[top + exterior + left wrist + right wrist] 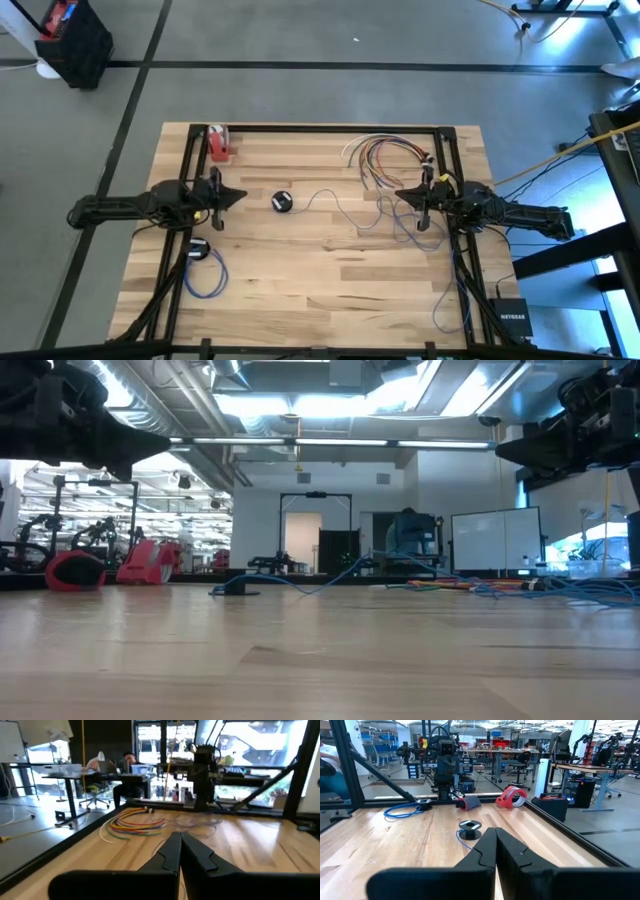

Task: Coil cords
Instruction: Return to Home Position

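A small black round disc [283,202] lies mid-table, and its thin cord [330,196] trails toward the table's right. A coiled blue cord [222,284] rests near the left front; the right wrist view shows it too [402,810]. A fan of red, orange and white cords [385,152] lies at the far right, also in the left wrist view [135,822]. Loose blue cords [408,228] lie below my right gripper. My left gripper [240,196] hovers shut left of the disc. My right gripper [400,193] hovers shut to the disc's right. Both point level at each other, holding nothing.
A red tape dispenser [218,143] stands at the far left corner. A black frame rail [330,129] runs along the far edge. A black box [512,318] sits off the near right corner. A yellow cable [540,165] hangs off the table's right side.
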Robot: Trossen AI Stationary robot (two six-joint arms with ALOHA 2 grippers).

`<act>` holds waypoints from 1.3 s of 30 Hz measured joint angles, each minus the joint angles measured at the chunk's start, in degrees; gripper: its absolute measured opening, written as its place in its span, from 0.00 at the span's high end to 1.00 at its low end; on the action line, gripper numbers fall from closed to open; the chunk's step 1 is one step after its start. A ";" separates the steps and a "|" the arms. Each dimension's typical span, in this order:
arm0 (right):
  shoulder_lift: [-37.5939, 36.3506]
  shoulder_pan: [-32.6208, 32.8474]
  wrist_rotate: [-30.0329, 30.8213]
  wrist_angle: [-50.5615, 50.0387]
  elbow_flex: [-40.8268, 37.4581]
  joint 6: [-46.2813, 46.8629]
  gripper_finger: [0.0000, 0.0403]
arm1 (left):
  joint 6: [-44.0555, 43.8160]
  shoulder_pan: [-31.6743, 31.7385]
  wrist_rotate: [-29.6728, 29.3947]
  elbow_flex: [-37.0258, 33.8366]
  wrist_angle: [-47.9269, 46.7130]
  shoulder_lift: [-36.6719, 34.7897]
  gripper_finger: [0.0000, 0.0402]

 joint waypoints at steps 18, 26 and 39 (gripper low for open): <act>0.00 0.00 0.00 0.00 0.00 0.00 0.98 | 1.27 0.15 4.08 0.00 -0.61 0.06 1.00; 0.00 0.00 0.00 0.00 0.00 0.00 0.98 | -0.97 0.15 4.08 0.00 -0.61 0.07 1.00; 0.00 0.00 0.00 0.00 0.00 0.00 0.98 | -0.97 0.15 4.07 -0.02 -0.60 0.07 1.00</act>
